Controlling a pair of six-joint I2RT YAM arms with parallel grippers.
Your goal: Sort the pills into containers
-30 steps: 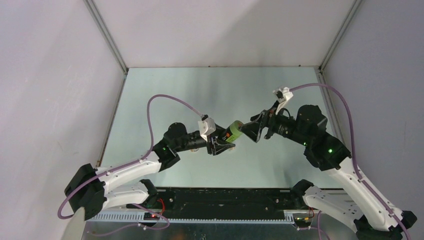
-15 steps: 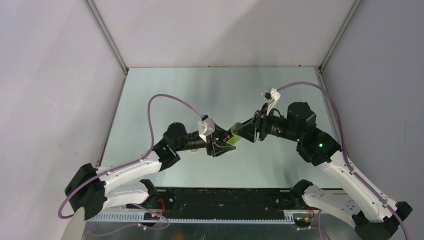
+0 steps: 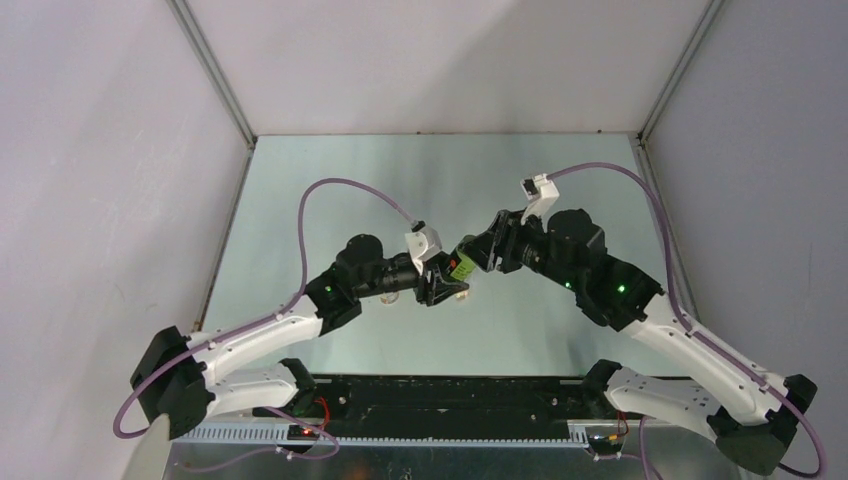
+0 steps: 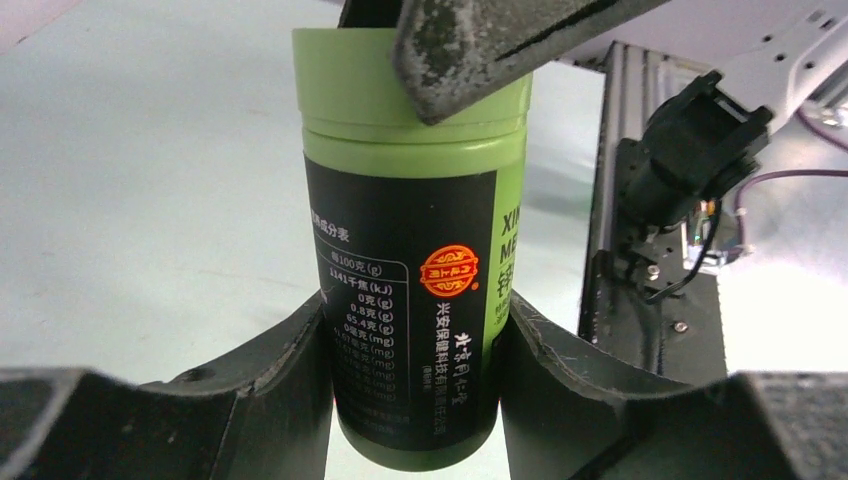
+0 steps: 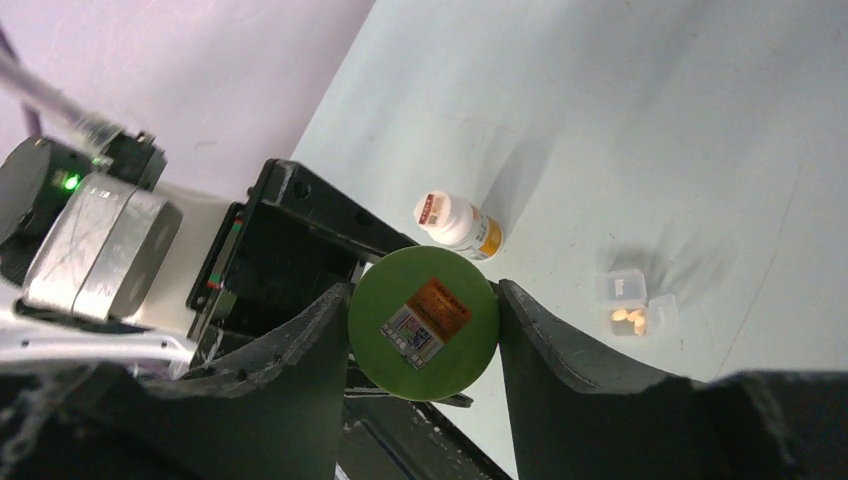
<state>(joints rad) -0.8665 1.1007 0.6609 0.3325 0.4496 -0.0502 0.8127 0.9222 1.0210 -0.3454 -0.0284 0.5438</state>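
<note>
Two tools clamp one green bottle (image 4: 400, 230): our left tool (image 4: 415, 340) grips its body, our right tool (image 5: 424, 320) its cap (image 5: 400, 290). The right wrist view shows us the pill box (image 5: 633, 303), holding orange pills (image 5: 628, 318), near a white bottle (image 5: 460, 225) on the tabletop (image 5: 650, 120).

We see a pale green table (image 3: 400, 180) boxed in by plain walls (image 3: 430, 60), with a metal post (image 3: 215, 75) rising at each far corner and a black rail (image 3: 450, 395) along its near edge. A green bottle (image 4: 415, 260), black-labelled with Chinese print and its cap on, hangs above the table's middle. A small white bottle (image 5: 460, 225) with an orange band rests on the table; we cannot tell whether it stands or lies.
</note>
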